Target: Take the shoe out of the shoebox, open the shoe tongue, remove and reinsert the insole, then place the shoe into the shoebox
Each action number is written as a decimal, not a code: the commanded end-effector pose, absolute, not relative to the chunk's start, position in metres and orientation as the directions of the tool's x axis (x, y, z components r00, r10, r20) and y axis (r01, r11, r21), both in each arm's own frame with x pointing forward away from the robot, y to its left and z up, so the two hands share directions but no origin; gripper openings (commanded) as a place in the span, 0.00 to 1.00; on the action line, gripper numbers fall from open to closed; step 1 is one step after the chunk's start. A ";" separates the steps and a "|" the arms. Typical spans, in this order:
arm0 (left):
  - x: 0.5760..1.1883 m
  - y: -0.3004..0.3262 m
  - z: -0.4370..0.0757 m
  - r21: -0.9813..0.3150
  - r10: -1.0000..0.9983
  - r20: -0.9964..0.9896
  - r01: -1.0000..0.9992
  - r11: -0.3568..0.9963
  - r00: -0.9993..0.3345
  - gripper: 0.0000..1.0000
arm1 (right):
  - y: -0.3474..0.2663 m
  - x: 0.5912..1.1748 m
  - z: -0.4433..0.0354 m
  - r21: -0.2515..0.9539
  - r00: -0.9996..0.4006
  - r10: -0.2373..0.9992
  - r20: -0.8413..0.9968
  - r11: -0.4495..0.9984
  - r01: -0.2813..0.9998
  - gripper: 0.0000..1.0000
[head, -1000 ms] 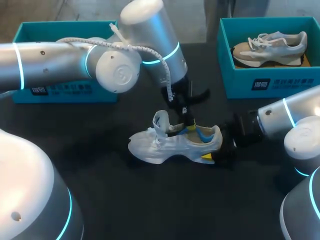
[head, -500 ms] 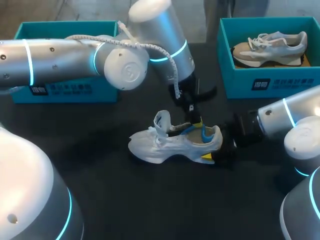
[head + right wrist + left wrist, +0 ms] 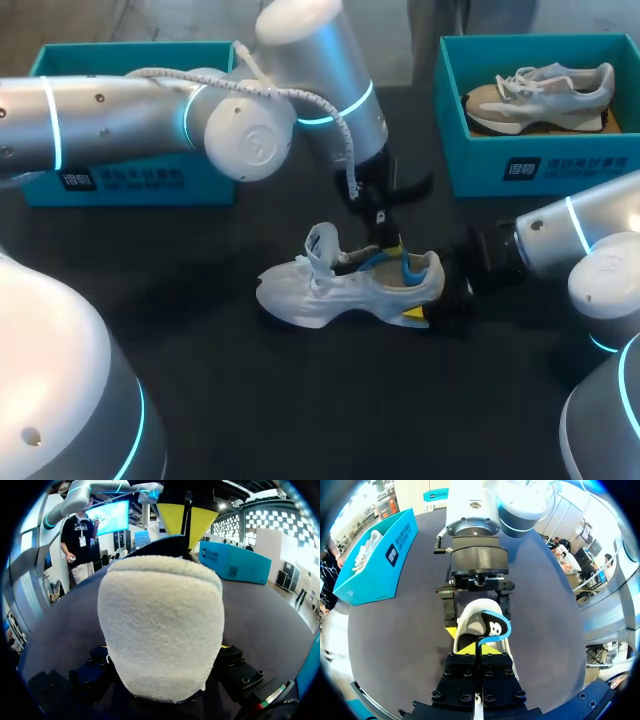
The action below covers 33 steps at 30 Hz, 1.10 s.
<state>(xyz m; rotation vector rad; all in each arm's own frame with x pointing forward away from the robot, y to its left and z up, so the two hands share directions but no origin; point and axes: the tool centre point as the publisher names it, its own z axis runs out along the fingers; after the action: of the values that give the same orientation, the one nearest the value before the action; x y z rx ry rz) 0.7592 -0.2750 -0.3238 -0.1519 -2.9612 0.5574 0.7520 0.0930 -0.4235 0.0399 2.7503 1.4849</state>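
Note:
A white shoe (image 3: 330,288) lies on its sole in the middle of the black table, toe to the left, tongue (image 3: 320,243) pulled up. My left gripper (image 3: 393,246) stands over the shoe's opening, shut on the blue-edged black insole (image 3: 489,626), whose heel end sticks up out of the shoe. In the right wrist view its yellow tips (image 3: 172,517) show pinched together above the heel. My right gripper (image 3: 442,298) is at the back of the shoe, its fingers (image 3: 506,605) on both sides of the fuzzy heel (image 3: 160,625), shut on it.
A teal shoebox (image 3: 130,180) stands at the back left, partly behind my left arm. Another teal shoebox (image 3: 530,165) at the back right holds a tan and white shoe (image 3: 540,92). Bare table lies in front of the white shoe.
My left gripper has moved right along the shoe's opening toward the heel, taking the insole's end with it. The shoe and right gripper have stayed put.

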 end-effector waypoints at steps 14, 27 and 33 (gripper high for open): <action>0.756 -0.270 -0.315 -0.382 0.120 0.086 0.078 0.921 -0.989 0.74 | 0.097 0.752 -0.428 0.834 -1.000 0.031 -0.002 0.552 0.016 0.00; 0.753 -0.260 -0.302 -0.345 0.126 0.033 0.107 0.933 -0.992 0.60 | 0.097 0.752 -0.428 0.834 -1.000 0.031 -0.002 0.552 0.016 0.00; 0.750 -0.252 -0.292 -0.304 0.148 0.006 0.139 0.942 -0.989 0.64 | 0.097 0.752 -0.428 0.834 -1.000 0.031 -0.002 0.552 0.016 0.00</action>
<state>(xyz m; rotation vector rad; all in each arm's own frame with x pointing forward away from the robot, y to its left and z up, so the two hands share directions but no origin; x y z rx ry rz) 0.7541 -0.2579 -0.3027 -0.2218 -3.0505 0.4997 0.7521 0.0931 -0.4236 0.0398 2.7502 1.4851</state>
